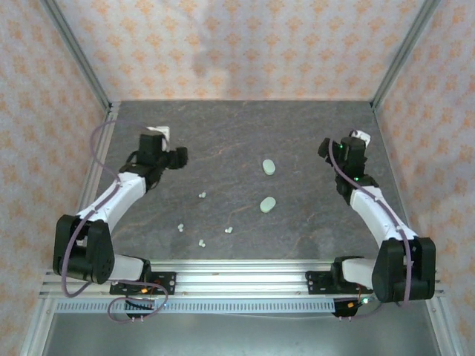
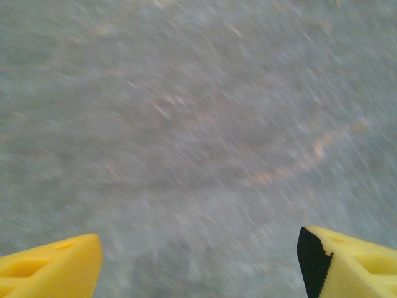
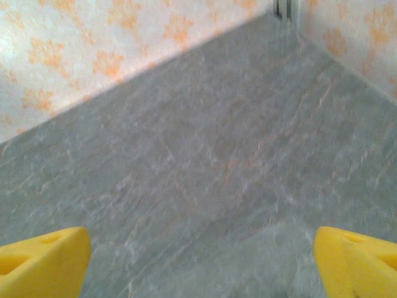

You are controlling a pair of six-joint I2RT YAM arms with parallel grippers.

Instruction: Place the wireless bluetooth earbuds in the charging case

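Two pale green oval charging cases lie mid-table, one farther back (image 1: 269,167) and one nearer (image 1: 268,203), both closed as far as I can tell. Several tiny white earbuds lie scattered to their left: one (image 1: 202,195), one (image 1: 180,227), one (image 1: 201,242), one (image 1: 228,230). My left gripper (image 1: 178,156) hovers at the left, behind the earbuds. In its blurred wrist view its yellow fingers (image 2: 62,264) stand wide apart, the gripper (image 2: 198,251) open over bare table. My right gripper (image 1: 327,146) is right of the far case. It (image 3: 201,251) is open too, over bare slate.
The dark slate tabletop (image 1: 223,133) is fenced by patterned walls (image 1: 237,44) at the back and sides, with metal posts (image 1: 390,67) in the corners. An aluminium rail (image 1: 237,271) runs along the near edge between the arm bases.
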